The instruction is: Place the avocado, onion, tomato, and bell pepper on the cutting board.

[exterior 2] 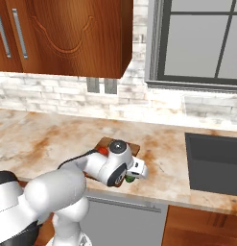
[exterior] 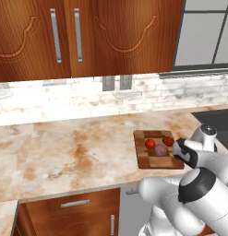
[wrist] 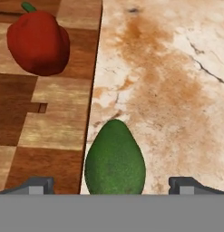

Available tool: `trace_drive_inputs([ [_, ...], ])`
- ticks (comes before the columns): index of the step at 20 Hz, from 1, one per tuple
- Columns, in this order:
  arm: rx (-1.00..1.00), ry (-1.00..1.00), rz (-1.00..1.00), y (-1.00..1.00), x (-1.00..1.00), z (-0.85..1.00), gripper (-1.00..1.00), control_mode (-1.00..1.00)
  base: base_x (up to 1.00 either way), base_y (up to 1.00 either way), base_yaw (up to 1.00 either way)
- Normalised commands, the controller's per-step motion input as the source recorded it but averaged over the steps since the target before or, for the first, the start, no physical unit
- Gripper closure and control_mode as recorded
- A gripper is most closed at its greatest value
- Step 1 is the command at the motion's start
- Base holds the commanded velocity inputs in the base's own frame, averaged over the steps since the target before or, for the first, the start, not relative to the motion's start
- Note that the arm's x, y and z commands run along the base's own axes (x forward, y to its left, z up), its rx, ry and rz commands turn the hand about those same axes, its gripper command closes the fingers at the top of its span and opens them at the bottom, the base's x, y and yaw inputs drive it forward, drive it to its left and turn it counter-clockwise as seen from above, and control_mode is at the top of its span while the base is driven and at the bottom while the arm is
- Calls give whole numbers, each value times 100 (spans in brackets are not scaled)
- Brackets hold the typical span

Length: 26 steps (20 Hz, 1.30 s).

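While the end effector gapes wide (holding nothing), the avocado sits between, seemingly untouched.

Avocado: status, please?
Gripper open, straddling the avocado. Avocado on the counter, beside the cutting board. Bell pepper, tomato, onion on board. Nothing in the way.

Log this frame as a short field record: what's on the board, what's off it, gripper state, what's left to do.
on board: bell pepper, tomato, onion on the cutting board
off board: avocado, on the counter beside the board's edge
gripper: gripper open, fingers either side of the avocado, not closed on it
remaining: avocado onto the board
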Motion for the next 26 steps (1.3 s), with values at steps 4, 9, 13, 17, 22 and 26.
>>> trace_drive_inputs([
  [4,0,4,0,0,2,-20,-100,-100,0,0,0],
  [9,0,2,0,-2,11,-13,-100,-100,0,0,0],
  [13,0,0,0,0,20,0,-100,-100,0,0,0],
  [17,0,0,0,0,12,-7,100,-100,0,0,0],
  [22,3,4,0,-14,0,-15,100,-100,0,0,0],
  [26,4,3,0,-19,0,-11,100,-100,0,0,0],
])
